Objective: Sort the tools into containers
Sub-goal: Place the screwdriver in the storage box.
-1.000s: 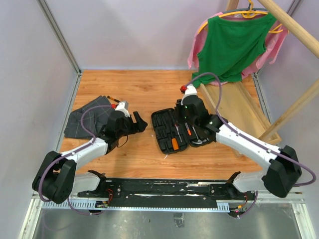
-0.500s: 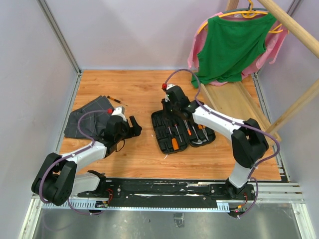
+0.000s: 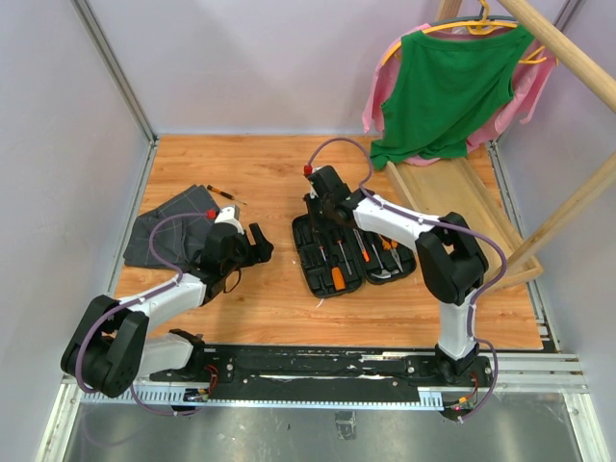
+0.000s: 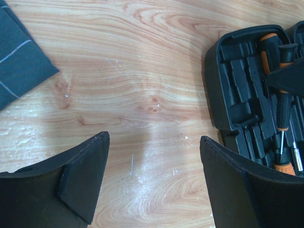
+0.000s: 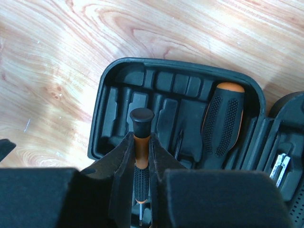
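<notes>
Tool case (image 5: 164,80), one of them, black, lies open on its two halves in the middle of the table (image 3: 260,164). The right gripper (image 5: 141,142) hangs over the case's far end, clamped on one thin screwdriver (image 5: 141,118) with a black cap and an orange collar. One thick orange-and-black handle (image 5: 222,118) sits in a moulded slot just beside it. A few more orange-marked tools lie further along; I can't count them for sure. One loose screwdriver (image 3: 223,193) lies on the boards by the far edge of the single grey cloth (image 3: 159,236). The left gripper (image 4: 153,159) hovers spread wide over bare wood, holding nothing, between cloth and case. The table is warm wood grain; pale walls (image 3: 58,144) close it in. One wooden tray (image 3: 462,202) runs along the right, with one green shirt (image 3: 448,77) over a pink garment (image 3: 372,106) hanging above it.
</notes>
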Available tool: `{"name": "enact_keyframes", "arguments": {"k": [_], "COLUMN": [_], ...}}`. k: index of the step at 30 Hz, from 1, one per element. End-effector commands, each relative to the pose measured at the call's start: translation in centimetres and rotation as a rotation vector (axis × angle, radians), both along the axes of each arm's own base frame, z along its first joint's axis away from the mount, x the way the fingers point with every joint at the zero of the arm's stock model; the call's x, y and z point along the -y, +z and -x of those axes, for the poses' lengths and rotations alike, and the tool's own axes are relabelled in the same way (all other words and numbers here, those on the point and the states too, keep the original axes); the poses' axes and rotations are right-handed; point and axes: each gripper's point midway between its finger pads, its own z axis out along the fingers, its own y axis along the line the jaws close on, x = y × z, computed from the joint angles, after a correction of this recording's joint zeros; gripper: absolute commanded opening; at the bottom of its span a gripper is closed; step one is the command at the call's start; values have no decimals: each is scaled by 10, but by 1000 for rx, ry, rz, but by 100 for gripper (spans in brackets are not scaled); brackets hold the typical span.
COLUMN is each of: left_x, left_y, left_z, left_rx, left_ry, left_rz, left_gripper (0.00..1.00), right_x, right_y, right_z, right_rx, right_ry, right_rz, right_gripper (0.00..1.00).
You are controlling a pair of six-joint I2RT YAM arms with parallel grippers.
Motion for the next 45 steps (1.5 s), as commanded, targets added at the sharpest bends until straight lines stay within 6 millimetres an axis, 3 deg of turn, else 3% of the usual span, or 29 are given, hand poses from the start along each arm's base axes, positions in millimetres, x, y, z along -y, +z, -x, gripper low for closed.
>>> {"name": "enact_keyframes", "arguments": {"k": [1,3,5,14,23,30,36,41,45], "left_x": [-3,-3,-3,-2,-2,0,0,1,0], "left_y": [2,2,2,2,2,2,1,1,2], "left_z": [-5,-5,-5,-6,-6,-7,-6,-6,-6], "left_rx": [31,30,31,29,30,25,23,23,25], "left_ry": [12,12,11,8,5,0,0,-3,-1], "left_rz": [-9,-8,-7,-8,-6,-1,-1,-2,-4], "left_gripper": [80,80,80,80,80,80,80,80,80], "right_x": [3,1,0,-3,0,6,10,13,13], "right_y": [-2,0,-14,-32,-41,-34,-16,-6,-9], "right_z": [-13,-15,-17,-32,-37,-31,-29,-29,-29], "right_rx": [3,8,-13,-18,-30,-30,-1,22,18], "right_ry": [-34,-42,-45,-67,-95,-104,-110,-118,-111], "right_rz": [23,17,33,64,85,86,72,69,77], "right_gripper": [6,6,6,9,14,19,27,28,28]}}
